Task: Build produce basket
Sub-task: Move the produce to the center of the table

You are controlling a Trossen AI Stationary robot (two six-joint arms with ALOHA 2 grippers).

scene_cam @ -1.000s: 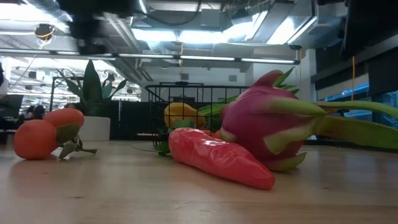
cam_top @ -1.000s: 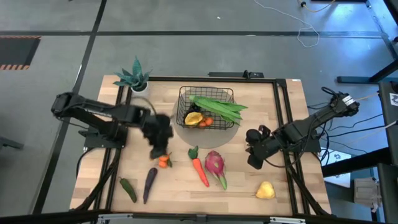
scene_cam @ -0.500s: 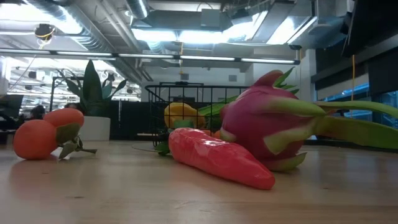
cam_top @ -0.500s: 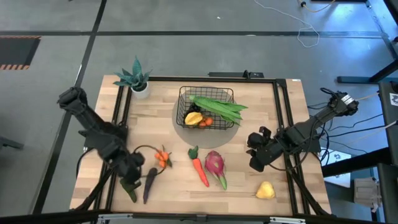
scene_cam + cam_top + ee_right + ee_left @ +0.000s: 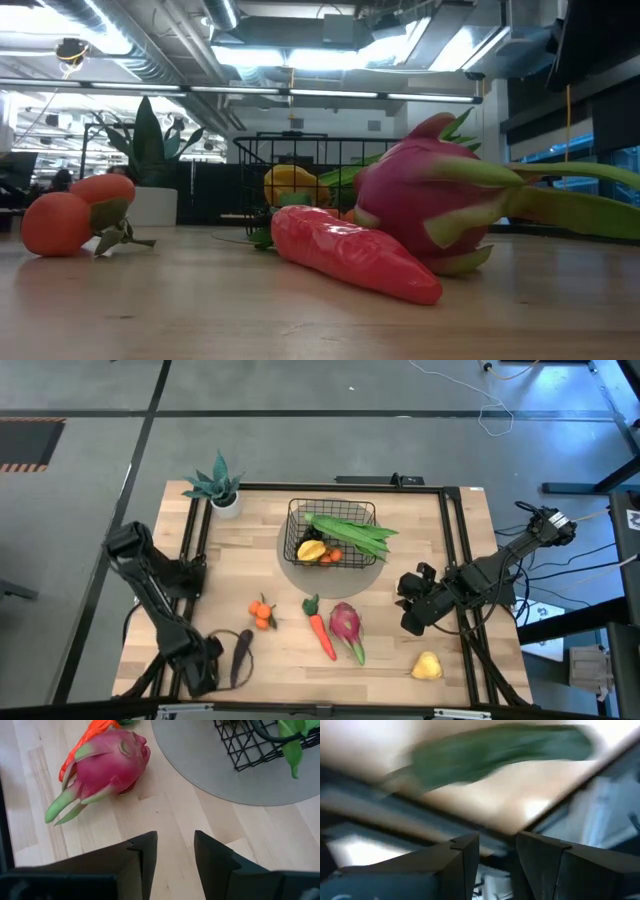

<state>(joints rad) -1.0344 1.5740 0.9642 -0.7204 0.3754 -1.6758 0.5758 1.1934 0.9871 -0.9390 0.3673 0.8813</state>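
Observation:
The black wire basket (image 5: 332,532) stands on a grey round mat (image 5: 335,572) and holds green bean pods (image 5: 352,532) and a yellow star fruit (image 5: 312,550). On the wood lie three oranges (image 5: 262,612), a carrot (image 5: 321,632), a pink dragon fruit (image 5: 346,628), a purple eggplant (image 5: 240,656) and a yellow pear (image 5: 427,665). My left gripper (image 5: 203,672) hovers open at the near left corner, above the dark green pepper (image 5: 495,752), which it hides in the high view. My right gripper (image 5: 408,620) hangs open to the right of the dragon fruit (image 5: 102,767), with nothing between its fingers.
A teal potted plant (image 5: 215,485) stands at the far left corner. Black frame rails (image 5: 452,560) run along the table's sides. Bare wood lies between the carrot and the near edge.
My left gripper has swung from beside the oranges toward the table's near left corner, sinking and rolling its wrist as it went. It now stands over the green pepper. The produce on the table has stayed where it was.

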